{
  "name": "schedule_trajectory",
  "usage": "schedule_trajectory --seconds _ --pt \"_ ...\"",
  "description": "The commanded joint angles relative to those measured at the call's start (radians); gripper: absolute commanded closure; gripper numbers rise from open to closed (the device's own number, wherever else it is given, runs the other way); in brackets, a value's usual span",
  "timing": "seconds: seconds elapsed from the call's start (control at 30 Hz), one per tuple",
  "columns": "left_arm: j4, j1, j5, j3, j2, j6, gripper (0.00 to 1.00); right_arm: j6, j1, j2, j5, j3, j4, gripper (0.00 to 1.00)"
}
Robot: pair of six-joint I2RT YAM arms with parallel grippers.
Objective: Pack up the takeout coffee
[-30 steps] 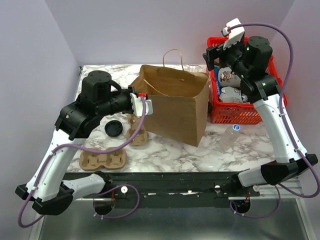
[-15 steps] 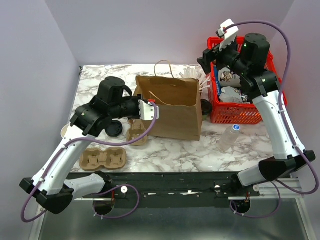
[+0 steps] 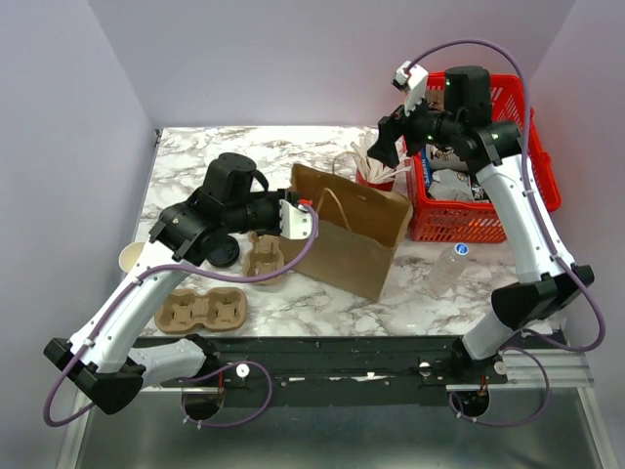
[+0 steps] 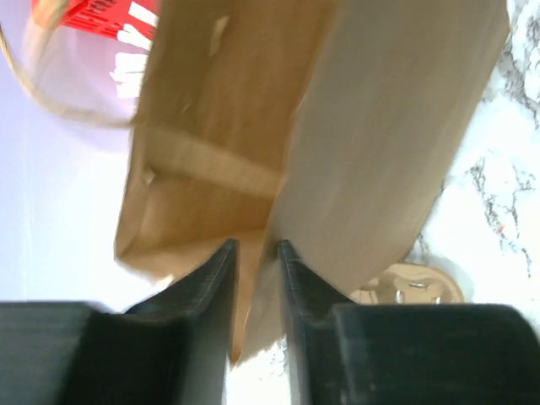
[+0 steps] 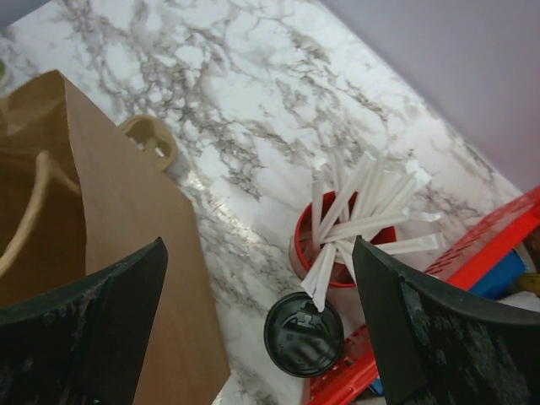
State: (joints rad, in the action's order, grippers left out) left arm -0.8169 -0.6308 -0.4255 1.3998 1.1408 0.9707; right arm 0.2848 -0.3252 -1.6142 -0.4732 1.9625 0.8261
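The takeout coffee [image 5: 304, 333] shows only in the right wrist view, from above, as a round black lid. It stands between the red cup of white sticks [image 5: 337, 240], the basket rim and the brown paper bag [image 5: 126, 228]. My right gripper [image 5: 259, 245] hangs wide open above that spot, holding nothing; from the top it [image 3: 391, 139] is over the red cup [image 3: 371, 174]. The bag [image 3: 354, 234] stands upright, turned at an angle. My left gripper [image 3: 305, 217] is at its left rim. In the left wrist view its jaws [image 4: 256, 245] stand slightly apart, with the bag's edge [image 4: 253, 278] loose between them.
A red basket [image 3: 493, 227] of goods stands at the back right. A clear bottle [image 3: 447, 268] stands in front of it. Two cardboard cup carriers [image 3: 266, 256] [image 3: 200, 310], a loose black lid [image 3: 223, 252] and a cream cup [image 3: 132, 259] sit at the left.
My left arm pushed right with the bag's rim, then its jaws parted; the bag shifted right and turned. My right arm swung left from over the basket to above the red cup.
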Motion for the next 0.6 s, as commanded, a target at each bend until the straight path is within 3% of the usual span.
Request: schedule_trajectory --seconds 0.0,0.3,0.4,0.47,0.57 --pt "-0.010 -0.012 0.005 0.027 -0.004 -0.029 0.44 0.024 0.003 -0.045 -0.136 0.090 0.151 0.01" --pt "0.054 -0.012 0.120 0.140 -0.024 -0.265 0.25 0.034 0.003 0.048 -0.064 0.072 0.169 0.01" --pt "0.105 0.000 0.194 0.171 -0.035 -0.337 0.11 0.025 0.014 0.062 0.005 0.098 0.171 0.00" --pt "0.128 0.032 0.209 0.192 -0.026 -0.458 0.02 0.036 0.025 0.047 0.004 0.149 0.195 0.00" --pt "0.093 0.135 0.139 0.229 0.014 -0.579 0.02 0.082 0.038 0.031 -0.080 0.188 0.263 0.00"
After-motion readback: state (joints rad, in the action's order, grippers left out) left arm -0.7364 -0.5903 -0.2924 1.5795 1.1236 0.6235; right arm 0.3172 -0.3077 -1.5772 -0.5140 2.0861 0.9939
